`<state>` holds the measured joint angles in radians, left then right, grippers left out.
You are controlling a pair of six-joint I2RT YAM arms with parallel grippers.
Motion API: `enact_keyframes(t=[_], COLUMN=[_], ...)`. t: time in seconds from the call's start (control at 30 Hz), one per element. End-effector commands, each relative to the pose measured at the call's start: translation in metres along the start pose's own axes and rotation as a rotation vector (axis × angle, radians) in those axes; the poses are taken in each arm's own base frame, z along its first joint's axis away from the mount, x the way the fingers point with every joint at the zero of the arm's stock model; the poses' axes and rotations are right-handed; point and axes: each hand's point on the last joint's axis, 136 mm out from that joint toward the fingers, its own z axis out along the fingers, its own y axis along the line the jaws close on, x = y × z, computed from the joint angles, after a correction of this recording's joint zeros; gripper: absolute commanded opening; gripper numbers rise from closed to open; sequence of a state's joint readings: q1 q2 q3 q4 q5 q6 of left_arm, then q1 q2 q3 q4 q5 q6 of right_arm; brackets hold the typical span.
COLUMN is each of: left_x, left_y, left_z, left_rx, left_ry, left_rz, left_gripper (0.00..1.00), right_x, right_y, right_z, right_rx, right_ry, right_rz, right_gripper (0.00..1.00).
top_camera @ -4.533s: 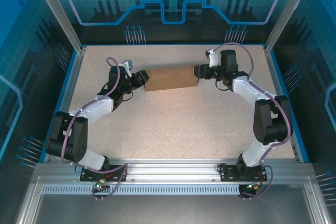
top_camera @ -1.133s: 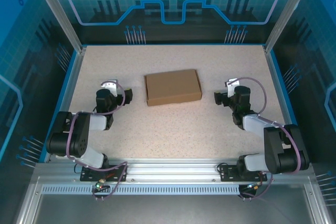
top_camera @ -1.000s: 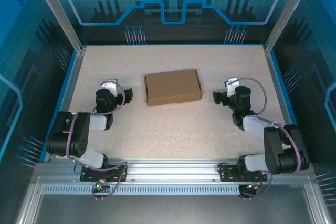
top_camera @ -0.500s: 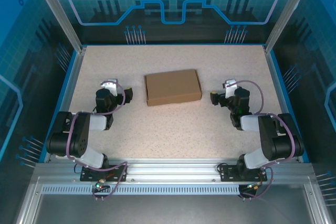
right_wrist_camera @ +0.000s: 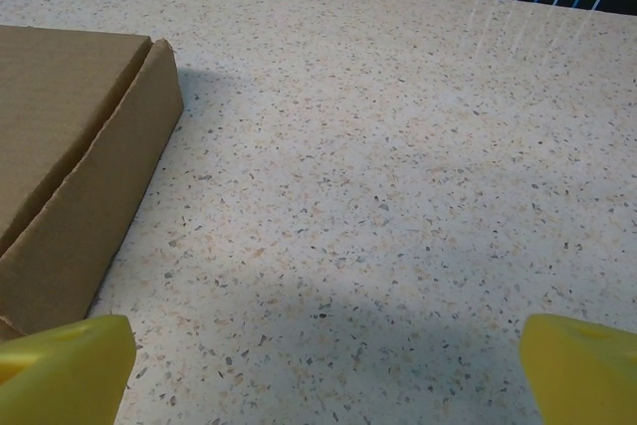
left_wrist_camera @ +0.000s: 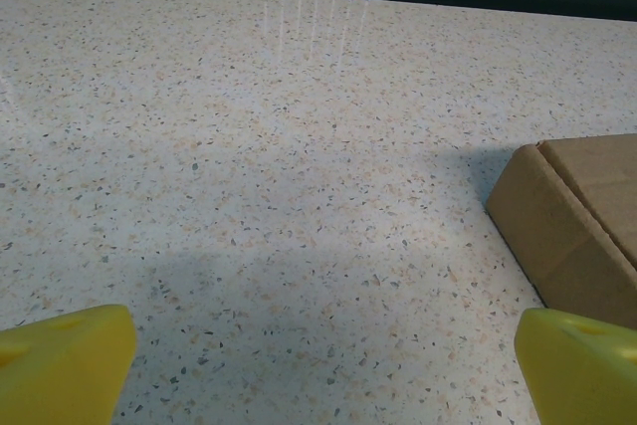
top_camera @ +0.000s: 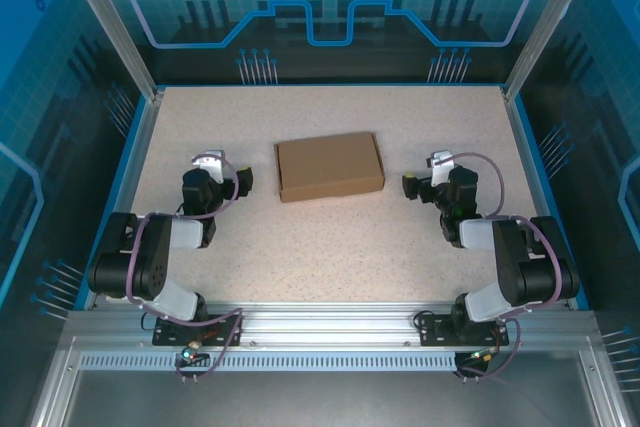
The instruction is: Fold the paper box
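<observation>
The paper box (top_camera: 329, 166) lies closed and flat on the table (top_camera: 330, 257). It sits about midway between the left and right edges and somewhat toward the far edge, with its long sides running roughly left to right at a slight skew. It reads as a finished shallow mailer: the lid panel is down and the side walls stand square. In the left wrist view a flap seam at the corner nearest that arm lies flush. So the folding looks done, or very nearly so (a judgement from the shape alone; whether the front tabs are tucked fully home cannot be told from here).

The left gripper (top_camera: 243, 181) sits low over the table to the left of the box and apart from it. Its jaws are spread wide with nothing between them, and its yellow fingertips (left_wrist_camera: 60, 360) frame bare table. The right gripper (top_camera: 408, 185) mirrors it on the other side, near the box's right end but not touching, also spread wide and empty.

If anything remains, the next move calls for a light press along the lid's edge to seat the closure. The other arm would need to steady the opposite end so the light box does not slide.

As a container, the box is shut, so its inside is hidden; nothing rests on top of it.
</observation>
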<state>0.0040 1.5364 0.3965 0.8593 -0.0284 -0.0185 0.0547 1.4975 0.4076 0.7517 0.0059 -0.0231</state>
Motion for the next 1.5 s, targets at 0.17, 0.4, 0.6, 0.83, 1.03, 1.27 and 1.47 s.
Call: enact_keyframes(t=[0.17, 0.4, 0.6, 0.83, 1.03, 1.27, 1.47], left_x=[-0.0019, -0.0023, -0.0025, -0.0021, -0.0022, -0.0024, -0.0022], left_y=[-0.0007, -0.0009, -0.0014, -0.0016, -0.0014, -0.0014, -0.0013], left_z=[-0.0004, -0.0008, -0.0007, -0.0007, -0.0006, -0.0006, -0.0007], left_rx=[0.013, 0.013, 0.014, 0.015, 0.014, 0.014, 0.014], left_ry=[-0.017, -0.020, -0.020, -0.019, -0.019, -0.020, -0.019], left_rz=[0.021, 0.021, 0.022, 0.022, 0.021, 0.021, 0.021], left_gripper=[0.99, 0.99, 0.99, 0.99, 0.99, 0.99, 0.99], right_x=[-0.0086, -0.0091, -0.0090, -0.0086, -0.0086, -0.0086, -0.0085], right_y=[-0.0048, -0.0042, -0.0039, -0.0038, -0.0036, -0.0037, -0.0034], right_z=[0.0030, 0.0031, 0.0031, 0.0030, 0.0031, 0.0031, 0.0031], right_rx=[0.004, 0.005, 0.007, 0.012, 0.011, 0.012, 0.009], right_ry=[-0.018, -0.019, -0.019, -0.018, -0.017, -0.018, -0.018], right_rz=[0.015, 0.012, 0.010, 0.007, 0.007, 0.007, 0.007], right_gripper=[1.00, 1.00, 1.00, 1.00, 1.00, 1.00, 1.00])
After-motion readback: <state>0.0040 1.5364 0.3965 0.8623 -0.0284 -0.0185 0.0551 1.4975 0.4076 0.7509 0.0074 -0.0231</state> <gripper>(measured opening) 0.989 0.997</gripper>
